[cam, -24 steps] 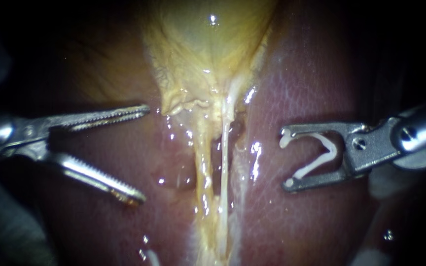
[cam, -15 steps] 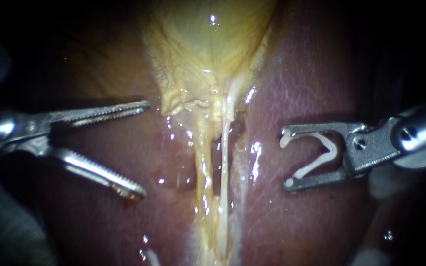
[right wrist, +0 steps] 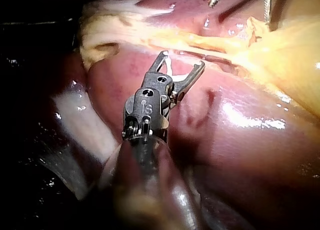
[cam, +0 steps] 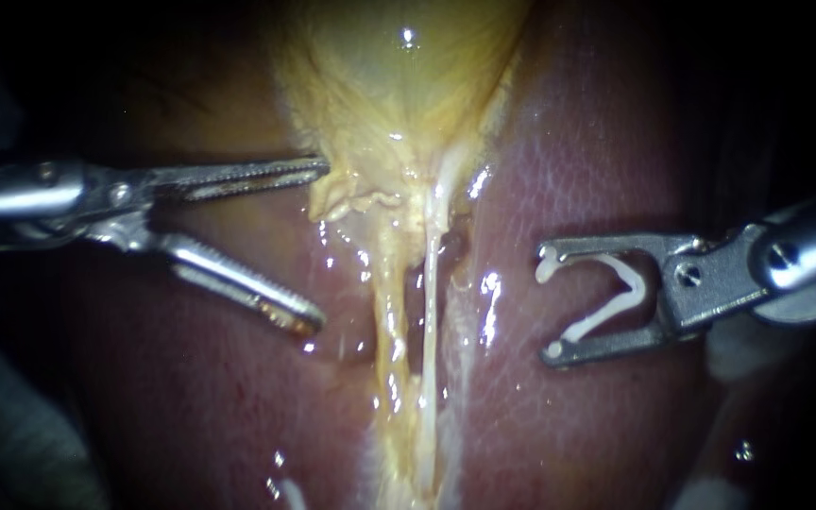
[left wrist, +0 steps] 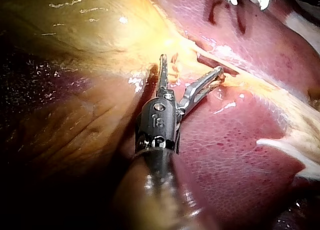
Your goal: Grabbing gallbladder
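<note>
Yellow gallbladder (cam: 389,104) lies just ahead of my left instrument (cam: 319,246), jaws agape; right instrument (cam: 548,307), cradling a clip (cam: 616,293), sits farther.

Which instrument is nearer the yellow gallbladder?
Left. The left instrument, jaws open, is at the lower edge of the yellow gallbladder, upper jaw nearly touching. The right instrument, carrying a white clip, sits apart over the red liver.

gallbladder (cam: 399,85) kinda mustard yellow with a paler glossy patch, liver (cam: 597,161) deep pinkish red with a fine pale net pattern, strands (cam: 427,312) creamy white-yellow, left instrument (cam: 321,246) shiny silver with ridged teeth, right instrument (cam: 548,304) duller grey steel, clip (cam: 616,297) plain white
</note>
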Action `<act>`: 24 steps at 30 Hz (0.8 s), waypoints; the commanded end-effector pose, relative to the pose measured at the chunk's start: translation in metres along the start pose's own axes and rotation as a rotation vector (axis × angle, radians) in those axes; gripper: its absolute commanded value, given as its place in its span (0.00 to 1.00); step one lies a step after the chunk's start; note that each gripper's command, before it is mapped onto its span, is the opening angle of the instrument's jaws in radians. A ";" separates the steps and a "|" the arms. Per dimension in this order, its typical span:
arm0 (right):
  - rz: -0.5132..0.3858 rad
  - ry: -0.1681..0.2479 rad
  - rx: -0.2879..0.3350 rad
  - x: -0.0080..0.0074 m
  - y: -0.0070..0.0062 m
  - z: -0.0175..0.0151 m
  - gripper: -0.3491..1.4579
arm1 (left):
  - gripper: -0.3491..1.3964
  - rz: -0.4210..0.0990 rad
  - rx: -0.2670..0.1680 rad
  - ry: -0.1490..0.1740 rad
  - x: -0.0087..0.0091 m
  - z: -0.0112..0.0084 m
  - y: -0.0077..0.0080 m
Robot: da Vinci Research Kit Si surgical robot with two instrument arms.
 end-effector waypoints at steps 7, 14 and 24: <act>0.000 0.000 0.000 0.0000 0.0000 0.0000 0.47 | 0.54 -0.033 0.008 -0.011 0.0001 0.0014 -0.0013; 0.000 0.000 0.000 0.0000 0.0000 0.0001 0.47 | 0.48 -0.065 0.010 -0.040 -0.0004 0.0017 -0.0020; 0.000 0.000 0.000 0.0000 0.0000 0.0001 0.47 | 0.41 -0.112 0.022 -0.058 -0.0004 0.0017 -0.0026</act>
